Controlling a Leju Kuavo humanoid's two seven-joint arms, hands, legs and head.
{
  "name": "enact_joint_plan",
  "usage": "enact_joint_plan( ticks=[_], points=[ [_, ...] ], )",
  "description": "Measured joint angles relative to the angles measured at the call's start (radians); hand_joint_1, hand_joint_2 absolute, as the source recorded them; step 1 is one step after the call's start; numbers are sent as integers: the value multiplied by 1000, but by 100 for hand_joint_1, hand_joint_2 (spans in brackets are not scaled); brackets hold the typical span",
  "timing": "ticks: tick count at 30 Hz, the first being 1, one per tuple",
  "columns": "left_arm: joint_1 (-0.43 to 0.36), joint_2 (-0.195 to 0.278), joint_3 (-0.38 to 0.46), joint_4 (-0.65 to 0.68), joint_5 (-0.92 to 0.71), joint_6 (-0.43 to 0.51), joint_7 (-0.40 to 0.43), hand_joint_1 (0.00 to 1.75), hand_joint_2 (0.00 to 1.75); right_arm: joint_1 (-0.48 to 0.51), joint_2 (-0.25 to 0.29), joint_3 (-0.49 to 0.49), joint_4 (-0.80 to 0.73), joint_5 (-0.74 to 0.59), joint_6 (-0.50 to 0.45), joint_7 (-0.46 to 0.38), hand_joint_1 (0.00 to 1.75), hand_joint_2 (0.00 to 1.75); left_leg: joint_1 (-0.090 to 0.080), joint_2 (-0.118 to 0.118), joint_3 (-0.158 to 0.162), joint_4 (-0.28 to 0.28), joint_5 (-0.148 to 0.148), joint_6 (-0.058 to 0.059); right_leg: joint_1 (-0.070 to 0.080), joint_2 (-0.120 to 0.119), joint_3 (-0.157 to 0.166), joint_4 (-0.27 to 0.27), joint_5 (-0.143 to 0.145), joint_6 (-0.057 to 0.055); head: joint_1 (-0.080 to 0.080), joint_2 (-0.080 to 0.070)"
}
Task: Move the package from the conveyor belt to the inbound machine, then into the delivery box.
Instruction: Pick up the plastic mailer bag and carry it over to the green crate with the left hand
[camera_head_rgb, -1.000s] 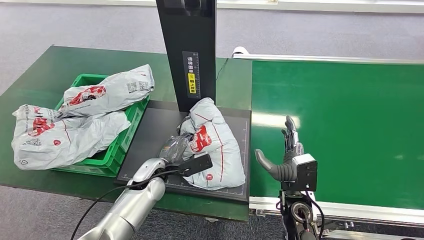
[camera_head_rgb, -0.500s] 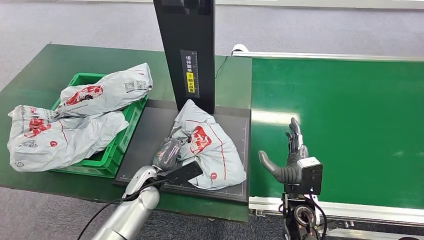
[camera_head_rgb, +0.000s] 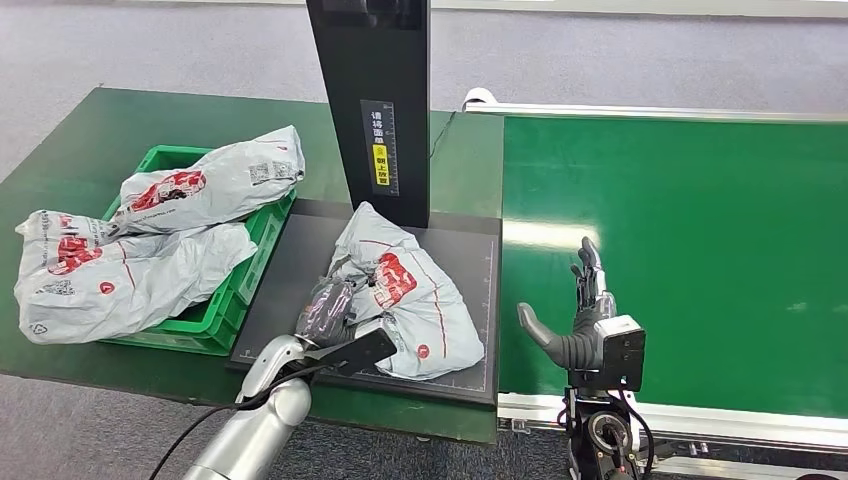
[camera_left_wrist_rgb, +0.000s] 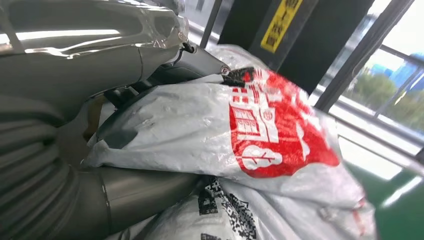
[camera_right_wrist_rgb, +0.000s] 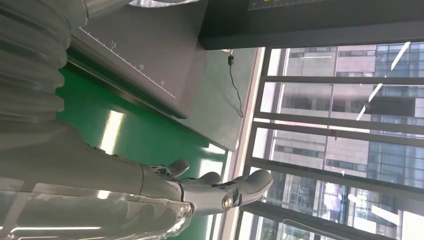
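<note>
The package (camera_head_rgb: 405, 300) lies on the dark plate of the inbound machine (camera_head_rgb: 465, 250), gripped at its 9 o'clock edge by the left robot hand (camera_head_rgb: 325, 312); the right robot hand (camera_head_rgb: 580, 315) is held open and empty over the conveyor belt (camera_head_rgb: 700, 230). The slack film could slip free or snag on the rim of the delivery box (camera_head_rgb: 240, 285), already heaped at 9 o'clock. Red printing and a QR code are seen, but no writing can be read.

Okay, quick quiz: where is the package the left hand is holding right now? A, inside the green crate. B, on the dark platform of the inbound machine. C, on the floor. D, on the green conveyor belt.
B: the package lies on the dark platform under the black column, with the left hand gripping its left edge.
</note>
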Motion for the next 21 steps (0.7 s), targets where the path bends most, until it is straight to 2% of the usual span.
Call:
enact_joint_plan(
  ticks=[5,11,15,18,21],
  points=[
    [50,26,0,-112,-15,117,-43,175,175,0,0,0,0,-5,-1,-2,0,175,0,0,-1,0,0,0,0,0,-1,0,0,0,0,0],
    [142,98,35,-360,-65,284,-52,175,175,10,-2,-1,-2,-10,0,-11,0,175,0,1,-3,0,0,0,1,1,-3,0,0,0,0,0],
    [172,135,151,-518,-209,407,-52,175,175,20,-5,-2,-3,-15,1,-17,0,175,0,1,-3,0,0,0,1,1,-4,0,0,0,0,0],
    [168,142,274,-602,-254,422,-103,175,175,24,-6,-2,-3,-22,0,-22,0,175,0,2,-3,0,0,0,1,1,-4,0,0,0,0,0],
    [156,132,382,-655,-245,423,-191,175,175,29,-6,-2,-3,-27,-2,-25,0,175,0,3,-3,0,0,0,1,1,-4,0,0,0,0,0]
  ],
)
